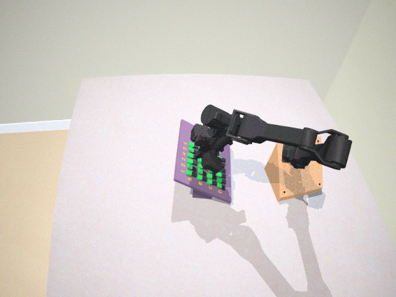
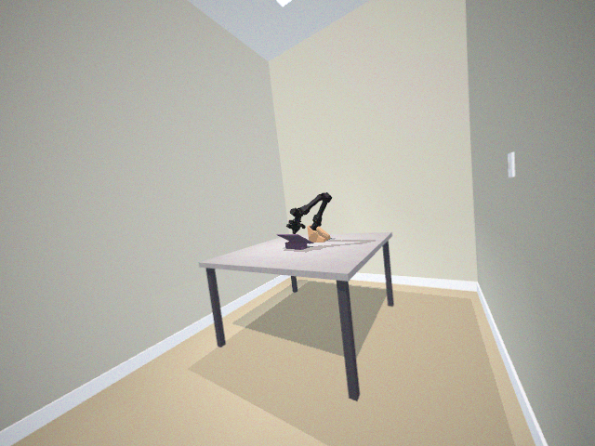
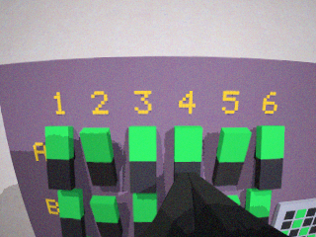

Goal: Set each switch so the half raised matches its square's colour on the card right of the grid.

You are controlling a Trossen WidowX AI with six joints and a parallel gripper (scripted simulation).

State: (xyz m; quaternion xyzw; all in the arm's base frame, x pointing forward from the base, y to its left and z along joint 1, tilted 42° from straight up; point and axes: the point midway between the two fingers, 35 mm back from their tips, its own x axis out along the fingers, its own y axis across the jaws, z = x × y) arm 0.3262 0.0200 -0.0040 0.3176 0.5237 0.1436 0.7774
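The purple panel (image 1: 184, 128) (image 3: 158, 74) carries rows of green and dark grey switches, with columns 1 to 6. My gripper (image 1: 195, 156) (image 3: 186, 180) is shut and empty. In the wrist view its tip overlaps the dark near half of switch A4 (image 3: 188, 143); contact cannot be told. Switches A2 (image 3: 96, 145) and A5 (image 3: 234, 144) look tilted differently from A1 (image 3: 59, 143), A3 (image 3: 142, 144) and A6 (image 3: 270, 143). The fingers hide much of row B. The card (image 3: 282, 212) shows only partly at the lower right of the wrist view; the arm hides it in the top view.
The panel slopes on a purple stand (image 1: 201, 193) on the pale table (image 1: 121, 192) (image 2: 269, 261). The arm's orange base block (image 1: 271, 169) (image 2: 317, 235) stands to the right of the panel in the top view. The arm's shadows cross the table.
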